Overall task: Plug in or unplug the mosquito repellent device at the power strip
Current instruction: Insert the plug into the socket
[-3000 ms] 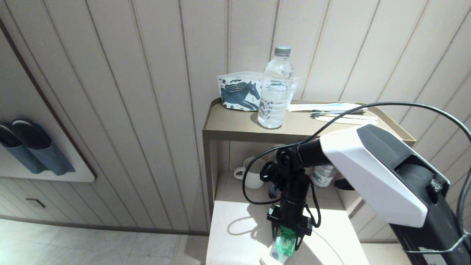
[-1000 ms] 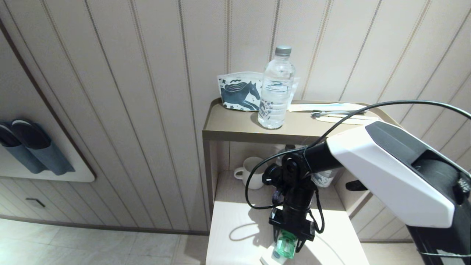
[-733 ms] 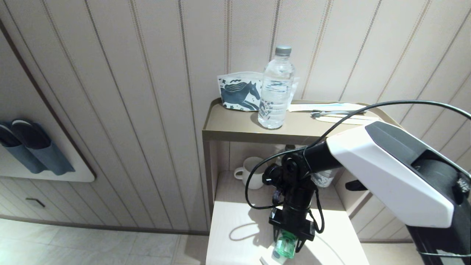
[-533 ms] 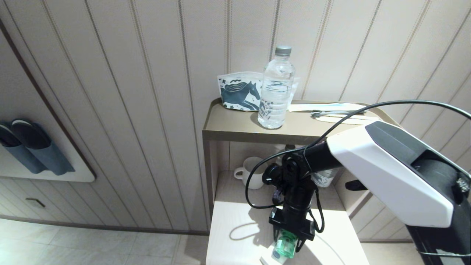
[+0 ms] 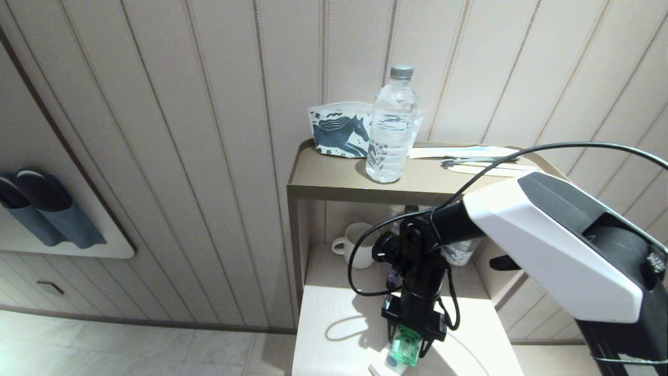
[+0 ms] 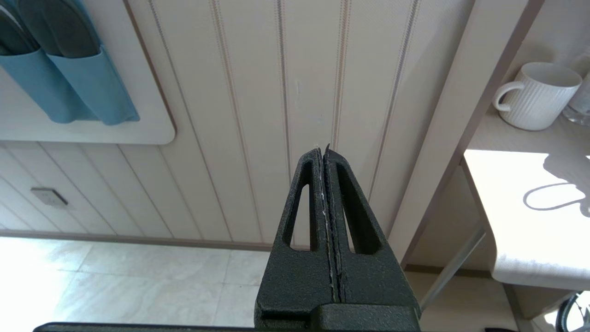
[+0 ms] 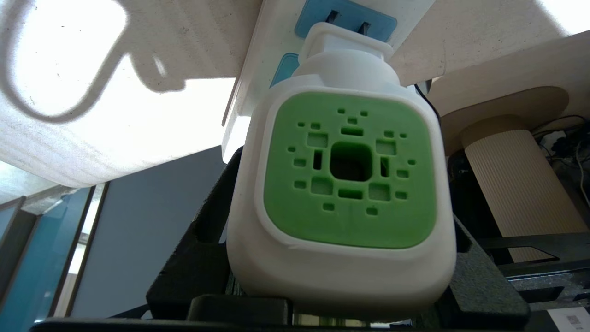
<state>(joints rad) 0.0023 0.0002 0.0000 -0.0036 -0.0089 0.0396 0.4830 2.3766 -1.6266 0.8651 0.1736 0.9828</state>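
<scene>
My right gripper [image 5: 407,349] points down over the pale tabletop [image 5: 334,344] and is shut on the mosquito repellent device [image 5: 405,350]. In the right wrist view the device [image 7: 350,170] is white with a bright green perforated top, and black fingers [image 7: 198,249] press on both its sides. Its plug end meets a pale blue socket face [image 7: 306,20] of the white power strip [image 7: 258,69]; whether the prongs are fully seated I cannot tell. Only the strip's end [image 5: 389,366] shows in the head view. My left gripper [image 6: 323,150] is parked, shut and empty, facing the wall panelling.
A white mug [image 5: 357,250] and a small bottle [image 5: 459,250] stand on the lower shelf behind the arm. The top shelf [image 5: 334,183] carries a water bottle [image 5: 391,125], a horse-print pouch [image 5: 339,130] and toiletries. A black cable loops beside the wrist.
Since three seconds ago the right arm has shifted slightly right and lower with the device, covering more of the strip. Over the last second nothing has moved.
</scene>
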